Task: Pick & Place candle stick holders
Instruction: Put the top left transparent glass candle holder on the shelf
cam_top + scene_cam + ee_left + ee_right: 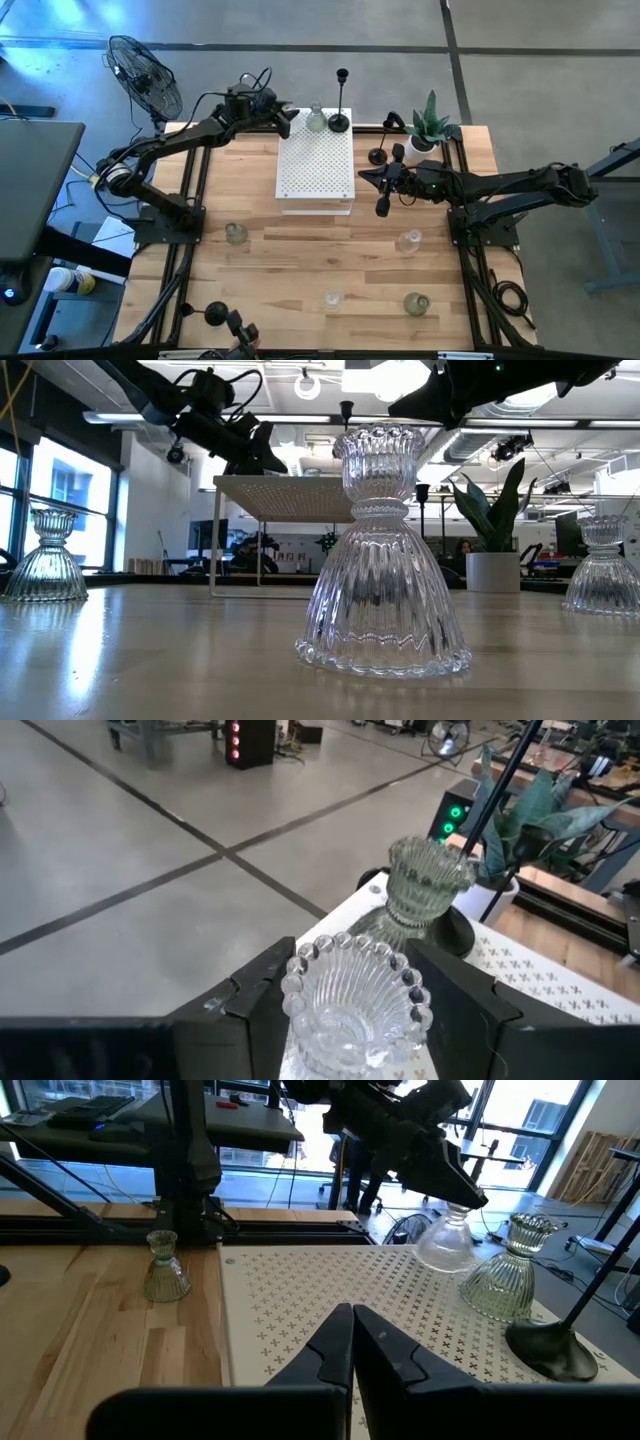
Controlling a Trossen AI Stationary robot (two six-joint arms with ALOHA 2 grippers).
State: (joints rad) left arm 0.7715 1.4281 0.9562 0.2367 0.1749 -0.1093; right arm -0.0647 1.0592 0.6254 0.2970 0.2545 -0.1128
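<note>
While our left hand [355, 1010] pinches a clear holder [356, 1005] over the white box [315, 165], our right hand [352, 1342] hovers pressed together.

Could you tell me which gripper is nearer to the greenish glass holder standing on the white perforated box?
Left. The left gripper, holding a clear glass holder, is right beside the greenish glass holder at the white perforated box's far edge. The right gripper hovers shut off the box's opposite side.

On the perforated box [315, 165], a glass holder [316, 120] stands just beside a tall-stemmed holder [340, 121].
</note>
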